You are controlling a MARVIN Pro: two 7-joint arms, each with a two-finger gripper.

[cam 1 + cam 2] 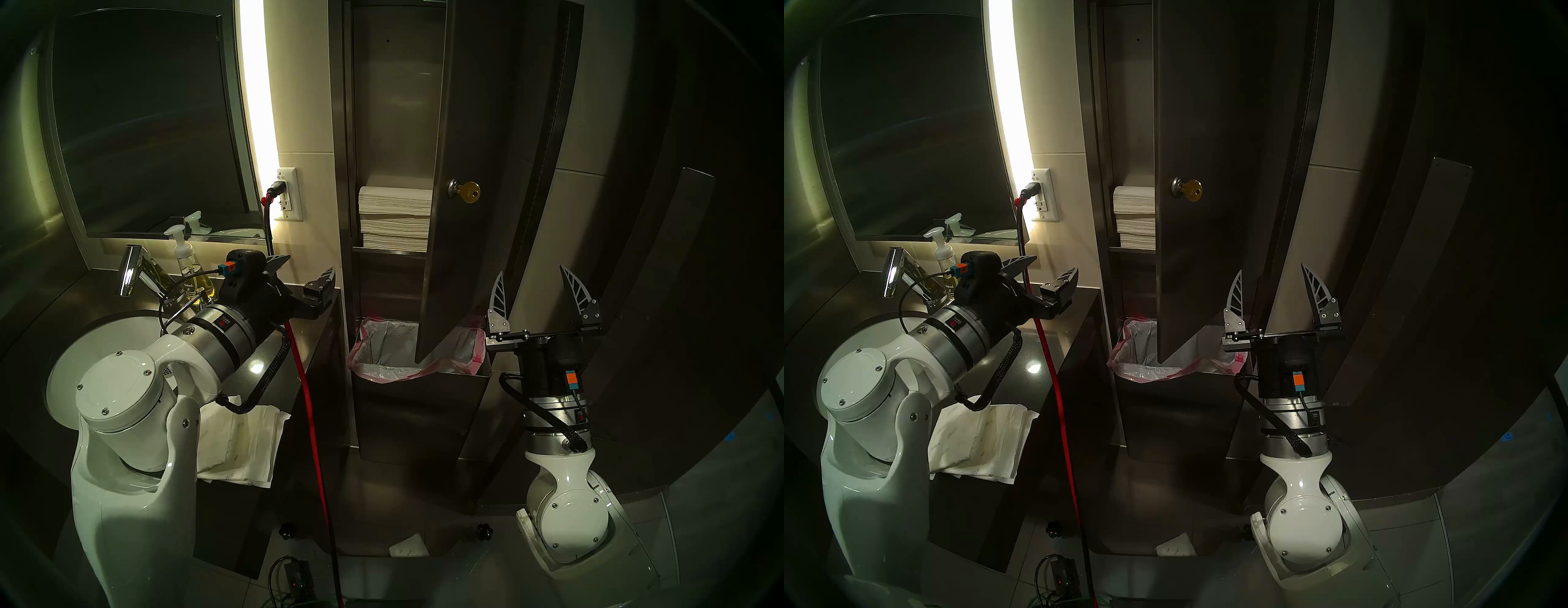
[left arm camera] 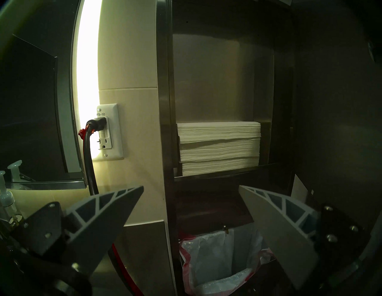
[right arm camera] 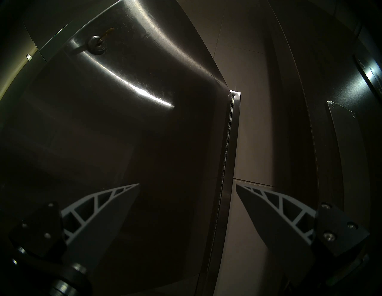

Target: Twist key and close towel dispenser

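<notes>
Head stereo left: The towel dispenser point(image 1: 394, 127) stood with its door point(image 1: 466, 148) swung wide, the key point(image 1: 470, 192) seated in the lock point(image 1: 455, 187) at the door's mid-height, head pointing toward 3 o'clock. A stack of paper towels point(image 1: 394, 216) sat on the inner shelf at 9 o'clock of the key; a lined waste bin point(image 1: 418, 352) lay at 6 o'clock. The left gripper point(image 1: 303, 274) hung over the counter point(image 1: 271, 365) with jaws spread wide, empty, at 8 o'clock of the key. The right gripper point(image 1: 536, 293) pointed up, spread wide and empty, at 5 o'clock of the key.

Head stereo right: Same scene; the key point(image 1: 1194, 190) protruded from the door face, both grippers well apart from it.

Left wrist: The left gripper point(image 2: 191, 189), wide and empty, faced the open cabinet; towels point(image 2: 219, 147) at 12 o'clock, bin liner point(image 2: 217, 262) at 6 o'clock, a wall outlet point(image 2: 108, 132) at 10 o'clock.

Right wrist: The right gripper point(image 3: 187, 186), wide and empty, looked up the door's outer face; the key point(image 3: 106, 34) at 11 o'clock, the hinge point(image 3: 225, 165) running between the fingers.
</notes>
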